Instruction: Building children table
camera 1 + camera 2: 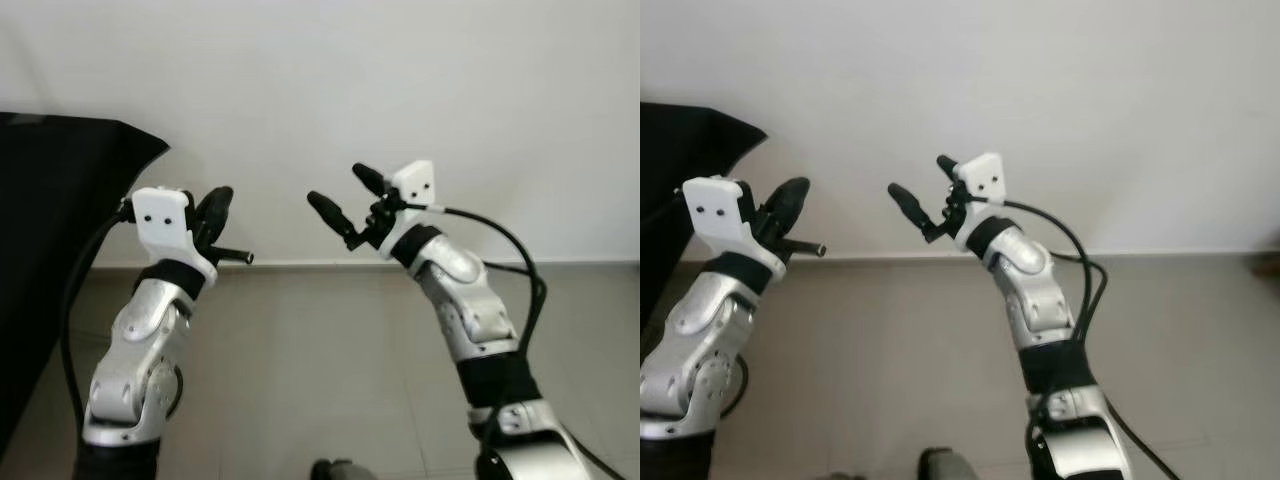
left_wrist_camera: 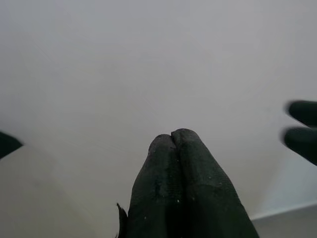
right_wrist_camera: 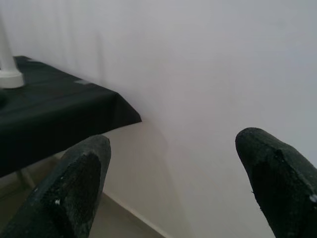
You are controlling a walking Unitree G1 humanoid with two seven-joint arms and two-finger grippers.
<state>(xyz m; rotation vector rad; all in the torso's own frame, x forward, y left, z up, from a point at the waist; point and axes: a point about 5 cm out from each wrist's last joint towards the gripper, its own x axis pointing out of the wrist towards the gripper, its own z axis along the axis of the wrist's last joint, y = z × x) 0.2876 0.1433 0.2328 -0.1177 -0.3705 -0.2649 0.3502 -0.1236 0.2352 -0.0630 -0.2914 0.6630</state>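
Both arms are raised in front of a bare white wall, over a grey tiled floor, and neither holds anything. The left gripper has its two black fingers pressed together, tips touching, as the left wrist view shows plainly. The right gripper stands with its fingers spread wide apart, empty air between them. No part of the children's table can be made out for certain here, so the build looks not yet begun or paused between parts. The only furniture is a table draped in black cloth at the robot's left; its near corner juts toward the left arm, and that arm is clearly the nearer one. In the right wrist view a white post stands upright on that cloth, well back from the corner; whether it belongs to the children's table cannot be told. Any next reach would probably call for a turn leftward toward the cloth's edge.
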